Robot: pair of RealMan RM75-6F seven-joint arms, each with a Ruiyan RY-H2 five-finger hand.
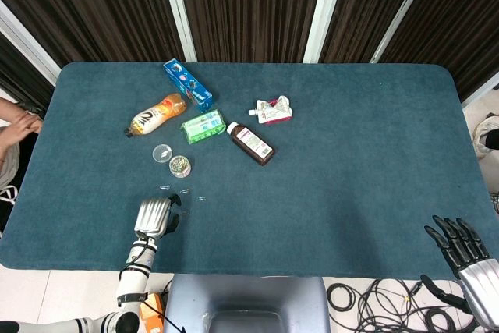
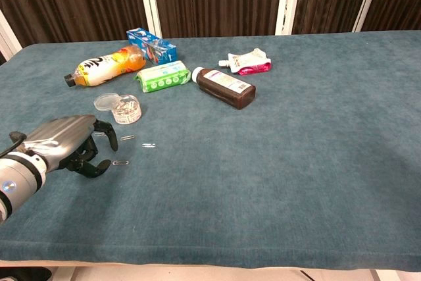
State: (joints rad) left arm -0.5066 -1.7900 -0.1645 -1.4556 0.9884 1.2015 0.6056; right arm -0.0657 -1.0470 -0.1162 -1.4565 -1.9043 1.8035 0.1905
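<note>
left hand (image 2: 69, 141) curled back-up over loose paper clips (image 2: 120, 162) just near side of open clip tub (image 2: 126, 110) — can't tell if it's got one. Thin clips could slide on table felt (image 2: 296, 162). right hand (image 1: 468, 259) spread, empty, well off

head view overhead, chest view low, same table (image 1: 351, 193)

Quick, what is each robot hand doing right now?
Left robot hand: fingers curled over the table by loose paper clips; holding anything cannot be told.
Right robot hand: open, empty.
</note>
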